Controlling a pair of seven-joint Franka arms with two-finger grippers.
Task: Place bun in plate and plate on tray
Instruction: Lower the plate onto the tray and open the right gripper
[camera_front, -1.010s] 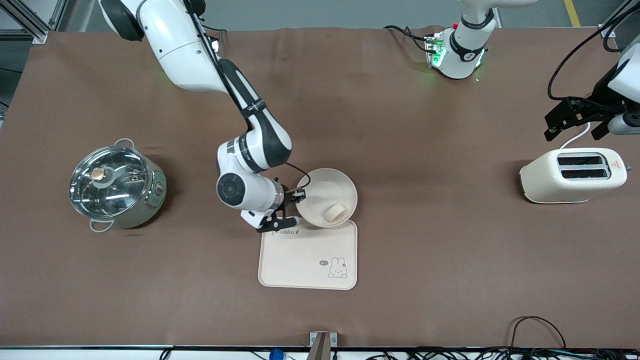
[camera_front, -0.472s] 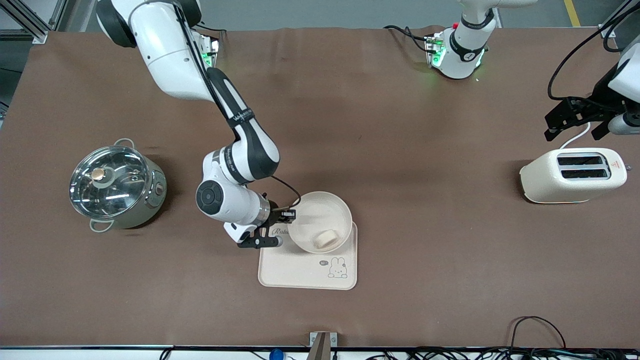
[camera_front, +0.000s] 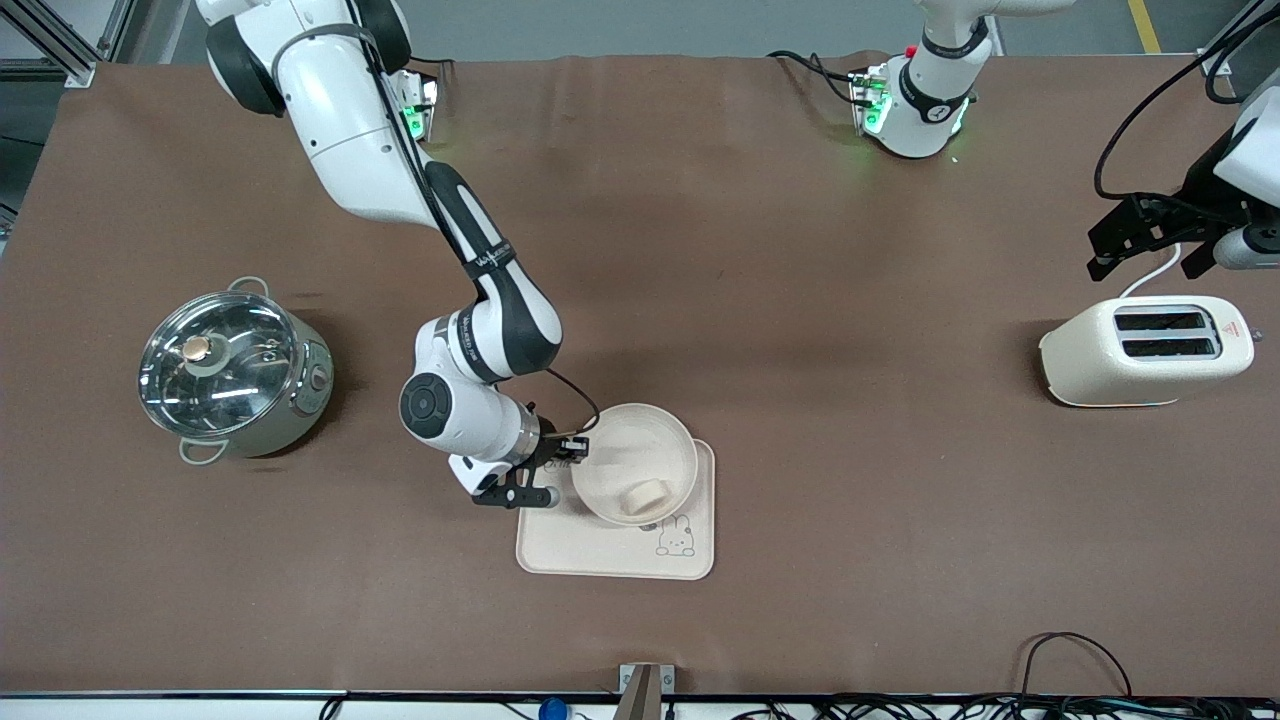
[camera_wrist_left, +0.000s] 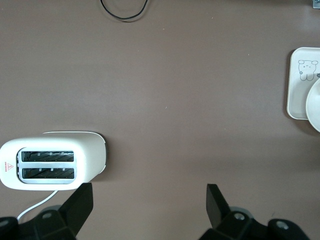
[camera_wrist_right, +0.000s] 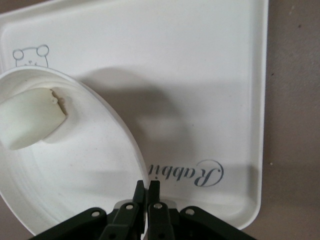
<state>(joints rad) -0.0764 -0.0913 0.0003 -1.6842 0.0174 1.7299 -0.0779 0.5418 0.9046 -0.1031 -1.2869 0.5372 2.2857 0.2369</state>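
Note:
The round cream plate (camera_front: 634, 462) is held tilted over the cream Rabbit tray (camera_front: 616, 550). The pale bun (camera_front: 643, 496) lies in the plate, at its lower side. My right gripper (camera_front: 571, 463) is shut on the plate's rim at the edge toward the right arm's end. In the right wrist view the fingers (camera_wrist_right: 148, 192) pinch the plate's rim (camera_wrist_right: 120, 125), with the bun (camera_wrist_right: 30, 122) inside and the tray (camera_wrist_right: 200, 100) beneath. My left gripper (camera_front: 1150, 245) is open and empty above the table near the toaster; its open fingers show in the left wrist view (camera_wrist_left: 149, 207).
A cream toaster (camera_front: 1148, 350) stands toward the left arm's end, also in the left wrist view (camera_wrist_left: 50, 162). A steel pot with a glass lid (camera_front: 232, 372) stands toward the right arm's end. Cables run along the table's near edge (camera_front: 1070, 660).
My right gripper has carried the plate with the bun from the table beside the tray's farther edge to over the tray. The left arm has not moved.

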